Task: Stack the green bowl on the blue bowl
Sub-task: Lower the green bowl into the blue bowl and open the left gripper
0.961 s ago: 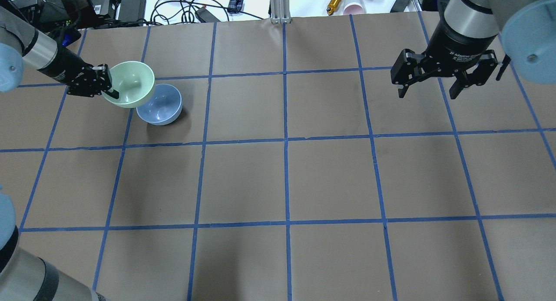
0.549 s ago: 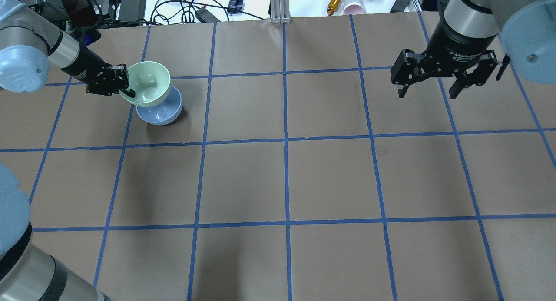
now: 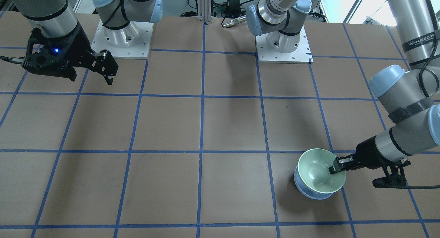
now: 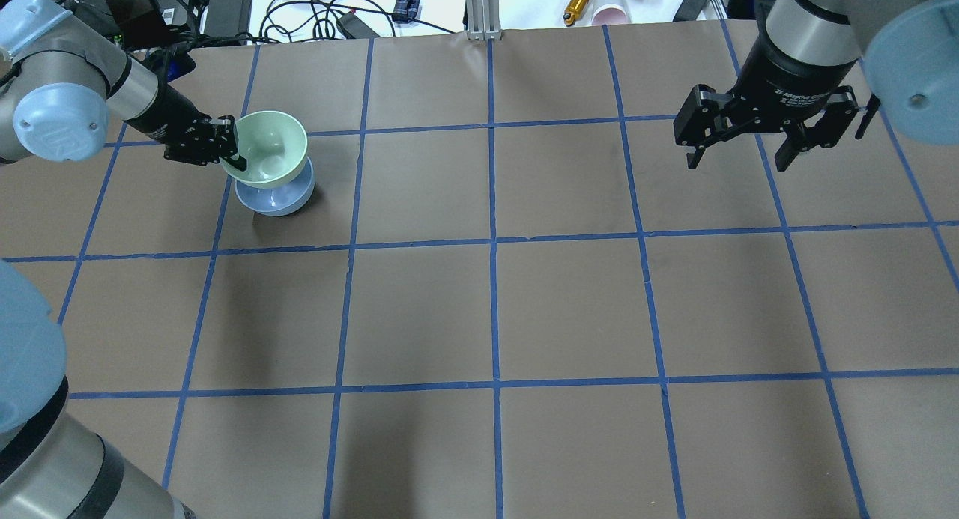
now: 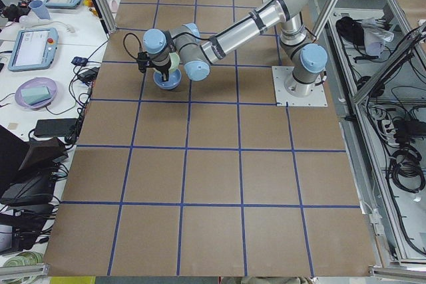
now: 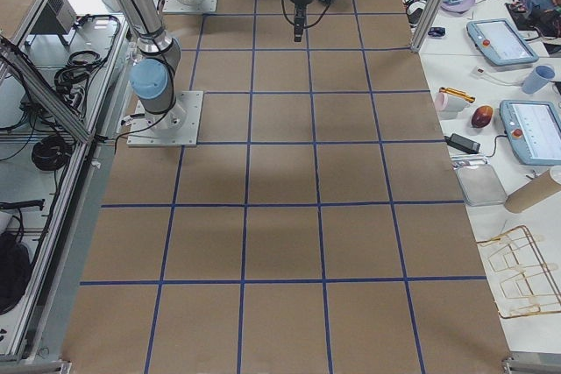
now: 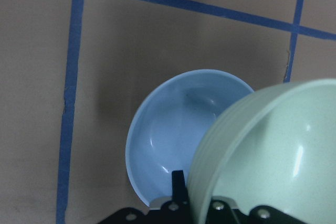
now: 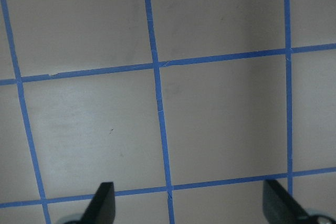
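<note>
My left gripper (image 4: 231, 149) is shut on the rim of the pale green bowl (image 4: 271, 150) and holds it just above the light blue bowl (image 4: 279, 198), mostly covering it. In the front-facing view the green bowl (image 3: 318, 171) sits over the blue bowl (image 3: 306, 192), with the left gripper (image 3: 338, 166) pinching its rim. In the left wrist view the green bowl (image 7: 273, 156) overlaps the blue bowl (image 7: 173, 135). My right gripper (image 4: 742, 153) is open and empty, hovering far to the right; it also shows in the front-facing view (image 3: 103, 68).
The table is brown paper with a blue tape grid (image 4: 494, 242). Cables, power bricks and small items (image 4: 330, 10) lie beyond the far edge. The two arm bases (image 3: 120, 38) stand at the robot's side.
My left gripper has carried the green bowl to the right, from beside the blue bowl to nearly over it. The right arm has not moved.
</note>
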You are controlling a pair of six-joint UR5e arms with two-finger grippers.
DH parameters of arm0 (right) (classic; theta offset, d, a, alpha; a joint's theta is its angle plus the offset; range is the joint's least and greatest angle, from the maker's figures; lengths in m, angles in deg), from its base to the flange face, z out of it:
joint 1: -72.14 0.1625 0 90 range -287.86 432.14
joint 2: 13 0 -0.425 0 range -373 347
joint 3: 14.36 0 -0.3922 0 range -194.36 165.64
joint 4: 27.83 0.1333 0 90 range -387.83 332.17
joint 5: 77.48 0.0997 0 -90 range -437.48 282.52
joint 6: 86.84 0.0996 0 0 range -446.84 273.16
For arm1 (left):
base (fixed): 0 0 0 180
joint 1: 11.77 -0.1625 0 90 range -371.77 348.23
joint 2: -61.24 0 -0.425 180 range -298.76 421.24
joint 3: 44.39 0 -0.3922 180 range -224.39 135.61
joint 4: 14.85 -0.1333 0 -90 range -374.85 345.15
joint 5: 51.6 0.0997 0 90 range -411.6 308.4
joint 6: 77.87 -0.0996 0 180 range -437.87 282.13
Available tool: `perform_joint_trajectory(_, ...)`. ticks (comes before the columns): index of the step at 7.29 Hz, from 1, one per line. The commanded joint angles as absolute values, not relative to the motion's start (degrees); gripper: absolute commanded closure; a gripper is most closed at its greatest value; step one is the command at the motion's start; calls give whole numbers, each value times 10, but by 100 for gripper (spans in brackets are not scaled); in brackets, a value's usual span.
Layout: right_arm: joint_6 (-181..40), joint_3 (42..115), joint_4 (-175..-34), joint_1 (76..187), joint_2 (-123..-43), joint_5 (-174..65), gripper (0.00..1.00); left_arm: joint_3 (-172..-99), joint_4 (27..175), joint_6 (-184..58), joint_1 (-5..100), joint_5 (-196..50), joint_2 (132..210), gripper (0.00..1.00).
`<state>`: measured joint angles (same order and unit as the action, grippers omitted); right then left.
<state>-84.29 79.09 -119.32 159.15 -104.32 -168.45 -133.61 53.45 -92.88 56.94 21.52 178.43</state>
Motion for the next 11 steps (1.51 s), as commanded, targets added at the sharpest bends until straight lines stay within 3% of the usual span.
perform_joint_trajectory(1,-843,791,-1193,1592,-1043,-1684,0,-1337,531,-937,569,217,1791,98)
perform_joint_trajectory(5,-843,791,-1193,1592,-1043,-1684,0,-1336,531,-957,569,230,1792,97)
perform_joint_trajectory(8,-843,791,-1193,1592,-1043,-1684,0,-1339,531,-956,568,234,1794,91)
perform_joint_trajectory(9,-843,792,-1193,1592,-1043,-1684,0,-1339,531,-952,568,235,1796,69)
perform_joint_trajectory(10,-843,791,-1193,1592,-1043,-1684,0,-1335,531,-950,568,235,1797,31)
perform_joint_trajectory(11,-843,791,-1193,1592,-1043,-1684,0,-1336,531,-950,568,235,1797,0)
